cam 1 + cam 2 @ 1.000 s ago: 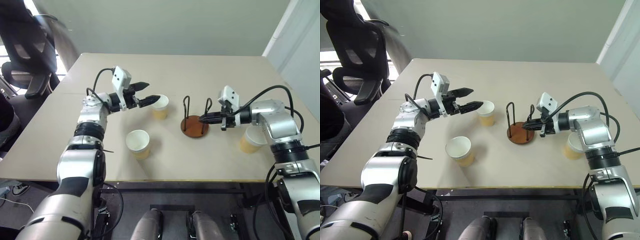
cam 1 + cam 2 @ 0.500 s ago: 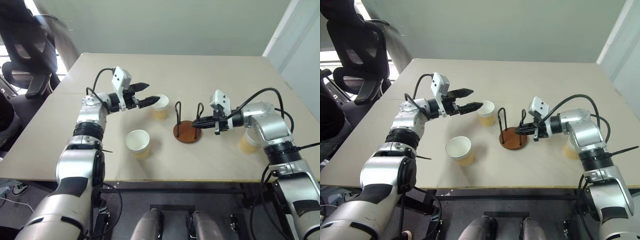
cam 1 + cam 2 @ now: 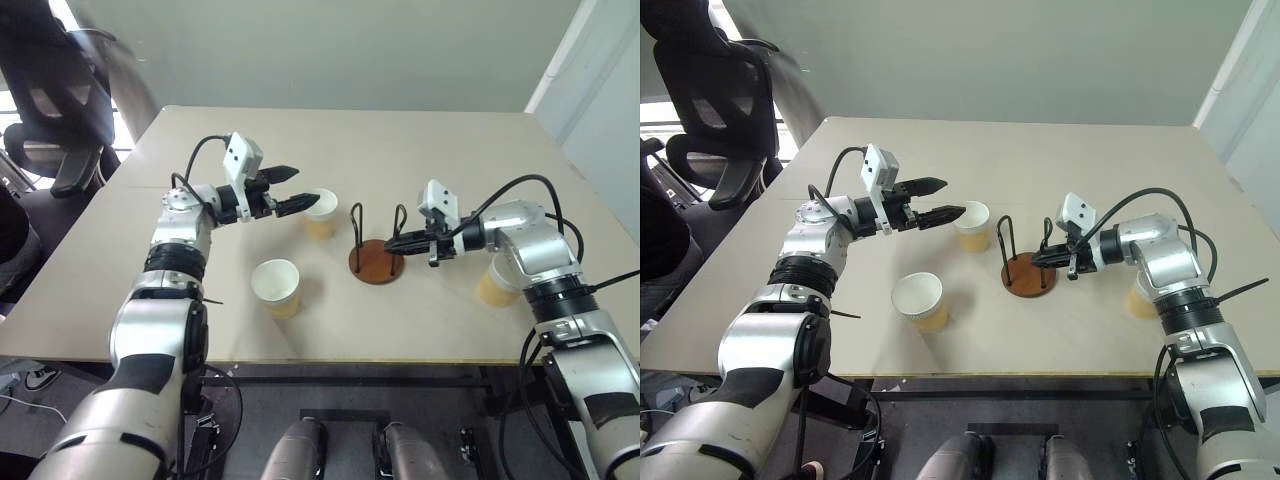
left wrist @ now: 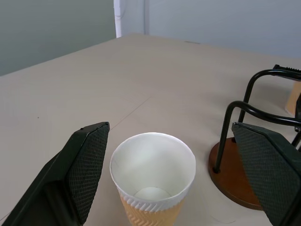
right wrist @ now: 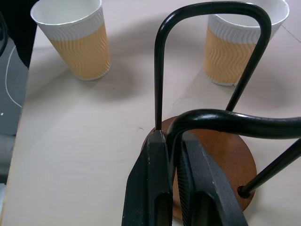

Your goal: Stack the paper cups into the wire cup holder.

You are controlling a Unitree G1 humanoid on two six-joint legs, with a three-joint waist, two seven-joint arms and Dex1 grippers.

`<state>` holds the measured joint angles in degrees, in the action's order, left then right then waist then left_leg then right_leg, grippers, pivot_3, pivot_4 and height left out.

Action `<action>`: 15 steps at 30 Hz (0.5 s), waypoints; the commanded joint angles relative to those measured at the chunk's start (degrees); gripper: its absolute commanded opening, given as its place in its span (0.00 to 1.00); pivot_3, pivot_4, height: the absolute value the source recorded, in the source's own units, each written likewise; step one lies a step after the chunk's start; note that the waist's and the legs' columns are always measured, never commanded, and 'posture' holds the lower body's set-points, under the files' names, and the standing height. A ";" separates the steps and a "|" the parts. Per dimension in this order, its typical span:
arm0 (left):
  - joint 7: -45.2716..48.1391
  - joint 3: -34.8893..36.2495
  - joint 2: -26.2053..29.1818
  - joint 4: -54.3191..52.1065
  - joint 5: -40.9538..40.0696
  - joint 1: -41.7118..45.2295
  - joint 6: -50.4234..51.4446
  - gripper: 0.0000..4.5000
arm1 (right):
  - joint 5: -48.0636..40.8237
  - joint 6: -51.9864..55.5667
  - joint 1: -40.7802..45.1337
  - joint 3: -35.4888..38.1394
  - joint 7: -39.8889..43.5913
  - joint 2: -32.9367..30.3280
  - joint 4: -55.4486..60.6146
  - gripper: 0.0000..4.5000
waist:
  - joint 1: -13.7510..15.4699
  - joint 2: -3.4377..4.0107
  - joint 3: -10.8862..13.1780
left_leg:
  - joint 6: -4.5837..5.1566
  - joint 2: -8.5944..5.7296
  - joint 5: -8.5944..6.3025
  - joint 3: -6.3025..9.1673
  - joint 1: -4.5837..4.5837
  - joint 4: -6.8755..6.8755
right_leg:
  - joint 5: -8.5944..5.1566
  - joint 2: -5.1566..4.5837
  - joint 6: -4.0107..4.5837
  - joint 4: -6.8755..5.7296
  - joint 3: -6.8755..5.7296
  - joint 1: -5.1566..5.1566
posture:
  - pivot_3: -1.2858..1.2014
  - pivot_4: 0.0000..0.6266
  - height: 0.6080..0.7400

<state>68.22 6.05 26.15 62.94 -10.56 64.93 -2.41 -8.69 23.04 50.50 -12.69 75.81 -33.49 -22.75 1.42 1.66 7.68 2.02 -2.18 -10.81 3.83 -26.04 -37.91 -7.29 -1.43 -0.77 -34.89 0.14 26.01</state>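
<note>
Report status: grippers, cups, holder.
Left gripper open above and short of far cup. Right gripper shut on wire cup holder. Holder empty. Nothing in the way.

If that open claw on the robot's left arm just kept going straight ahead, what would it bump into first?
Most likely the paper cup standing just ahead of the left gripper's open fingers; beyond it stands the wire cup holder.

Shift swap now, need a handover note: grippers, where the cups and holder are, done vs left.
Left gripper: open, above and short of the far cup, not closed.
Right gripper: shut on a wire loop of the wire cup holder, which stands mid-table.
Near cup stands front-left; third cup by the right arm.
Done: no cup in the holder yet.
Left: grasp and stack all three.
</note>
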 commanded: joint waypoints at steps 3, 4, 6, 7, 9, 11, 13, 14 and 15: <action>-0.11 0.30 0.73 -1.83 0.02 0.35 -0.20 1.00 | 0.58 -2.26 2.62 -0.38 1.46 0.35 -1.40 0.00 | -0.01 0.00 0.00 | 0.00 0.00 0.00 0.00 0.00 0.00 | 0.00 0.00 0.00 0.00 0.00 0.00 | 0.52 0.24 1.00; -0.08 0.31 0.77 -1.88 0.00 0.35 -0.15 1.00 | 0.76 -2.46 2.79 -0.51 1.70 0.38 -1.69 0.00 | -0.02 0.00 0.00 | 0.00 0.00 0.00 0.00 0.00 0.01 | 0.00 0.00 0.00 0.00 0.00 0.00 | 0.52 0.24 1.00; -0.07 0.34 0.82 -1.93 -0.04 0.36 -0.10 1.00 | 1.07 -2.84 3.26 -0.71 2.16 0.54 -2.45 0.00 | -0.06 0.00 0.00 | 0.00 0.00 0.00 0.01 0.00 0.01 | 0.00 0.00 0.00 0.00 0.00 0.01 | 0.52 0.24 1.00; -0.09 0.35 0.83 -1.92 -0.04 0.36 -0.10 1.00 | 1.22 -3.11 3.48 -0.82 2.36 0.62 -2.82 0.00 | -0.06 0.00 0.00 | -0.01 0.00 -0.01 0.01 0.00 0.01 | 0.00 0.00 0.00 0.00 0.00 0.01 | 0.52 0.24 1.00; -0.09 0.35 0.85 -1.95 -0.04 0.34 -0.08 1.00 | 1.47 -3.60 3.87 -1.01 2.62 0.80 -3.50 0.00 | -0.01 0.00 0.00 | -0.01 0.00 -0.01 0.02 0.00 0.01 | 0.00 0.00 0.01 0.00 0.00 0.00 | 0.52 0.24 1.00; -0.09 0.35 0.88 -1.97 -0.04 0.33 -0.03 1.00 | 1.87 -4.40 4.36 -1.27 2.68 1.08 -4.49 0.00 | -0.03 0.00 0.00 | -0.02 0.00 -0.01 0.02 0.00 0.01 | 0.00 0.00 0.01 0.00 0.00 0.00 | 0.52 0.24 1.00; -0.09 0.35 0.90 -2.00 -0.06 0.33 0.03 1.00 | 2.28 -4.89 4.86 -1.48 2.82 1.34 -5.46 0.00 | -0.07 0.00 0.00 | -0.03 0.00 -0.02 0.02 0.00 0.01 | 0.00 0.00 0.02 0.00 0.00 0.00 | 0.52 0.24 1.00; -0.09 0.35 0.91 -2.02 -0.07 0.32 0.05 1.00 | 2.51 -5.26 5.22 -1.53 2.81 1.52 -6.15 0.00 | -0.06 0.00 0.00 | -0.06 0.00 -0.04 0.02 0.01 0.01 | 0.00 0.00 0.02 0.00 0.00 0.00 | 0.52 0.24 1.00; -0.11 0.36 0.92 -2.02 -0.06 0.32 0.04 1.00 | 2.75 -5.65 5.54 -1.58 2.82 1.65 -6.78 0.00 | -0.06 0.00 0.00 | -0.09 0.00 -0.05 0.02 0.01 0.01 | 0.00 0.00 0.03 -0.01 0.00 0.01 | 0.52 0.24 1.00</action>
<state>68.21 6.04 26.28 62.94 -10.56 64.93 -2.35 -6.36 18.54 54.47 -14.21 78.10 -31.94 -29.47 1.36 1.66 7.68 1.93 -2.18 -10.86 3.85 -26.03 -37.90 -7.28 -1.43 -0.74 -34.91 0.13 26.02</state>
